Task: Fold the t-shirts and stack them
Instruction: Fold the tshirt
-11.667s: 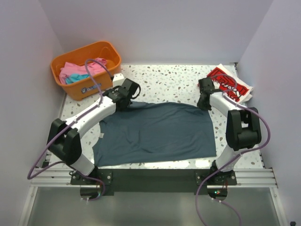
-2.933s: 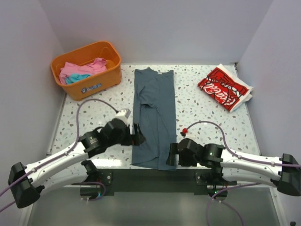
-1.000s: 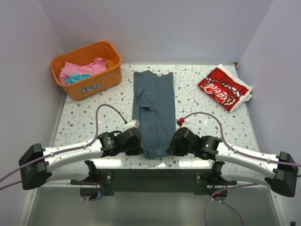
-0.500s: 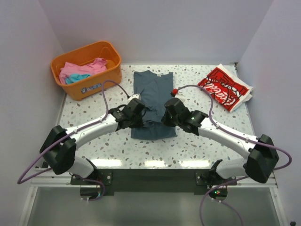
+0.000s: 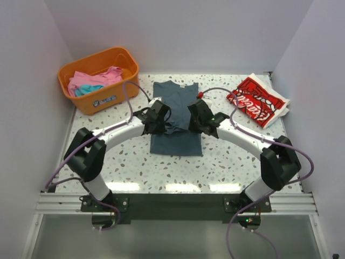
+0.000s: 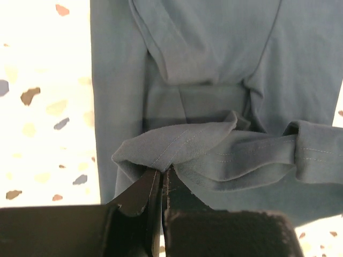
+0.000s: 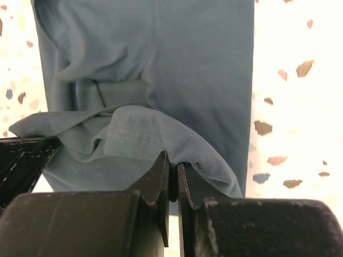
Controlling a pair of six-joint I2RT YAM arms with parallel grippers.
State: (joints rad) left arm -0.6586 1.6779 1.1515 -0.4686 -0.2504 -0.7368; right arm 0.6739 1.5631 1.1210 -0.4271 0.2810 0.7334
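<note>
- Pinching the hem: left gripper & right gripper are each closed tight on a bunched fold of the plain dark slate-blue cloth t-shirt, held over its middle.
- The shirt lies as a narrow strip at table centre, collar twd the far wall, lower part doubled over.
- Handling, my read: light, limp, sags btwn grips, creases easily, not fragile. Best held at the hem corners, both sides level, pinched deep so the thin cloth can't slip.
- Surface: white speckled terrazzo tabletop, flat; looks smooth, so cloth should slide.
- Room: folded red shirt w/ white lettering far right. Orange plastic basket far left w/ pink shirt & turquoise shirt. Pale walls close by.
</note>
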